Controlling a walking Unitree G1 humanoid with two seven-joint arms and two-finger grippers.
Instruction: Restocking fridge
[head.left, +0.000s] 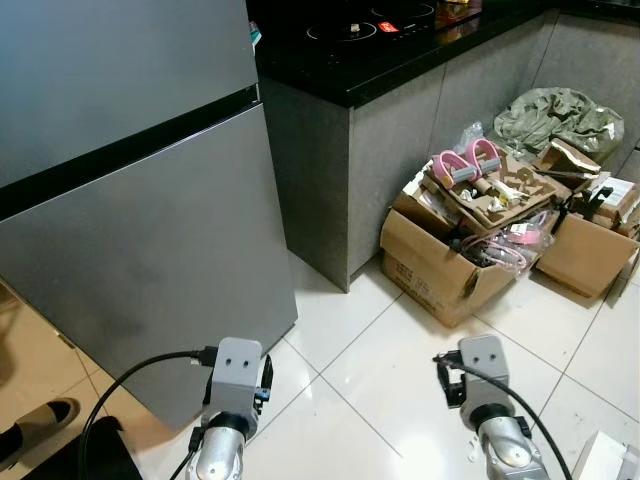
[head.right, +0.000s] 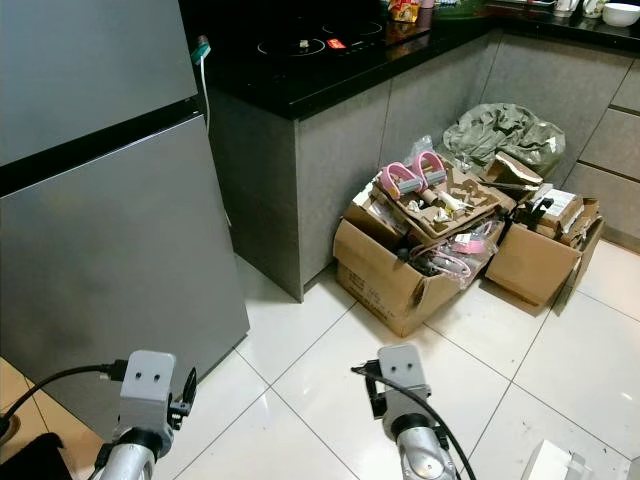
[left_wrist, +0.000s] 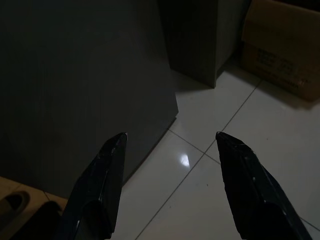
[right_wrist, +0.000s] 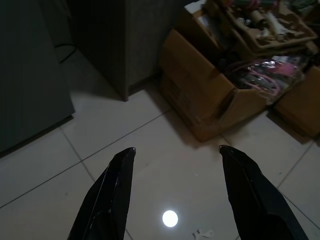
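The fridge (head.left: 130, 200) is shown with both doors closed. The left gripper (left_wrist: 170, 142) and right gripper (right_wrist: 176, 155) are held low with fingers apart, nothing carried. Restocking is judged not yet begun.

fridge (head.left: 130, 230) looks like matt brushed grey metal, floor tiles (head.left: 380, 370) super glossy, boxes (head.left: 440, 265) plain rough cardboard, worktop (head.left: 370, 50) shiny black.

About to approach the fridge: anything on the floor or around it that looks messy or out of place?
Yes. Overstuffed cardboard boxes sit on the tiles beside the counter, contents spilling over their flaps, with a crumpled green bag behind. The fridge is shut. Both grippers, left and right, are open and empty.
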